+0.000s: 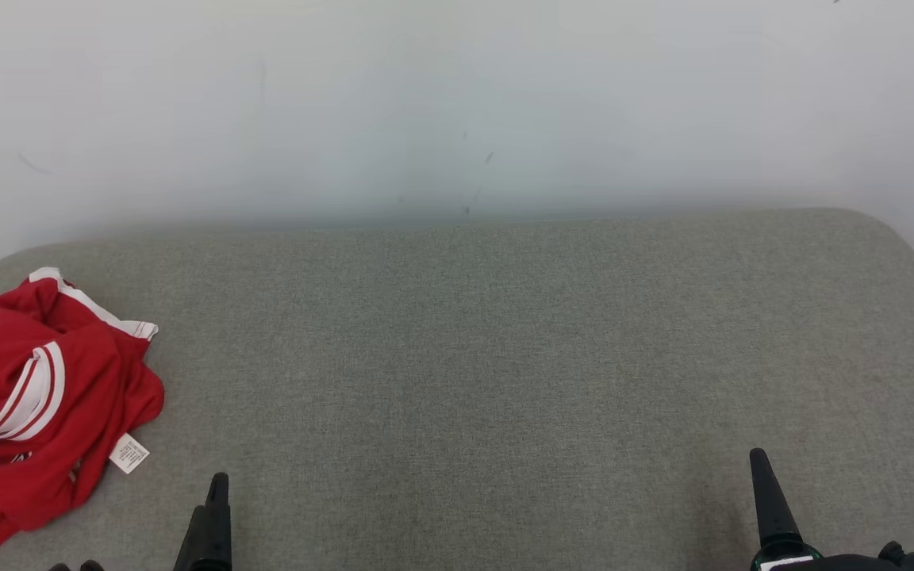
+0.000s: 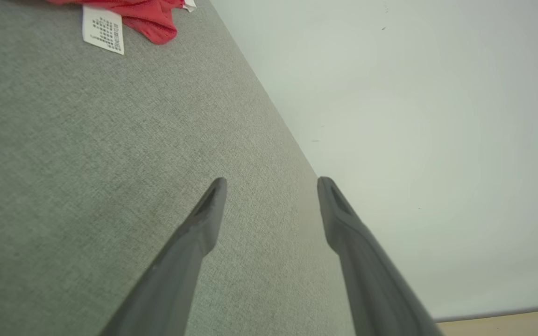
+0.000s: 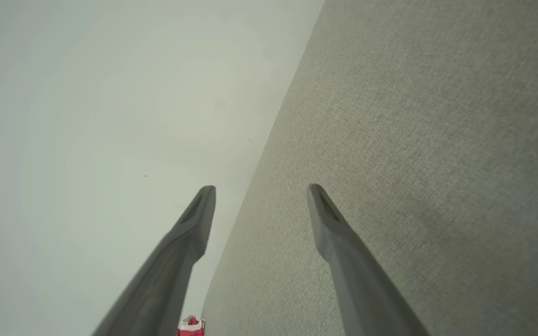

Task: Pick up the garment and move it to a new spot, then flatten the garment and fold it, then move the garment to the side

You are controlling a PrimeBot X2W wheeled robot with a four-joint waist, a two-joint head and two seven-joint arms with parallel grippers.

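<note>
A red garment (image 1: 32, 404) with white stripes and a white care label lies crumpled at the far left of the grey cushioned surface (image 1: 489, 349), partly cut off by the frame edge. Its edge and label (image 2: 103, 28) reach into the top left of the left wrist view, and a scrap of the garment (image 3: 190, 326) peeks in at the bottom of the right wrist view. My left gripper (image 1: 217, 485) hovers low, just right of the garment, open and empty (image 2: 271, 184). At the lower right my right gripper (image 1: 758, 460) is far from the garment, open and empty (image 3: 259, 191).
A pale wall (image 1: 457, 103) rises directly behind the grey surface. The surface's rounded corners fall away at the left and right. An upright wood-coloured strip is visible beside the wall's end.
</note>
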